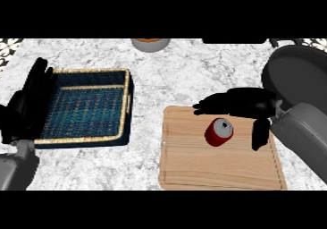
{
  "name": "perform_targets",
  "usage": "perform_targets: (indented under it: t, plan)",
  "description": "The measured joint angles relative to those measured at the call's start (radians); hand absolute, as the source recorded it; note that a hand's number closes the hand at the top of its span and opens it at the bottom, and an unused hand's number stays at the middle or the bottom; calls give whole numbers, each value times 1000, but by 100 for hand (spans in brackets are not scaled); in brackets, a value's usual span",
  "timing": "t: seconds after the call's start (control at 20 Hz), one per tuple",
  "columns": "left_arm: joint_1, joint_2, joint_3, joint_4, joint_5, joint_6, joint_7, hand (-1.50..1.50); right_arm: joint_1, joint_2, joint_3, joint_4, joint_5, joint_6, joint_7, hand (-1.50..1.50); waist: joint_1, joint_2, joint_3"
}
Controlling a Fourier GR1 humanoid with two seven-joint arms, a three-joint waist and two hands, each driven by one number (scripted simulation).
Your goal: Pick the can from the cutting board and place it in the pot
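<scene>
Can (219, 132) on cutting board (219, 167) | right hand (245, 103) spread, apparently straddling it | pot (301, 78) near board's far-right corner

The right forearm (304, 132) enters from the lower right. The right hand (249, 103) is spread, fingers (212, 105) stretched leftward and thumb (260, 134) pointing down. The left hand (22, 109) rests open at the left edge, fingers up.
</scene>
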Motion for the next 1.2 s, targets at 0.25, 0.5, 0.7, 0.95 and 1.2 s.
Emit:
perform_targets:
  t: [0.25, 0.5, 0.7, 0.95, 1.2]
  plan:
    - [3, -26, 6, 11, -27, -15, -12, 0, 16, 50, -18, 68, 88, -29, -39, -150, 3, 1, 0]
    - [16, -37, 15, -36, -53, -17, 25, 0, 17, 97, -46, 117, 151, -44, -67, -150, 4, 1, 0]
    - [15, -49, 37, -20, -62, -37, 15, 0, 39, 136, -56, 145, 217, -60, -72, -150, 3, 1, 0]
    - [29, -63, 60, -39, -69, -62, 25, 0, 79, 177, -82, 132, 284, -51, -53, -150, 1, 0, 0]
    - [-19, -71, 79, 27, -77, -80, 7, 0, 52, 206, -54, 188, 354, -123, -143, 150, 3, 2, 0]
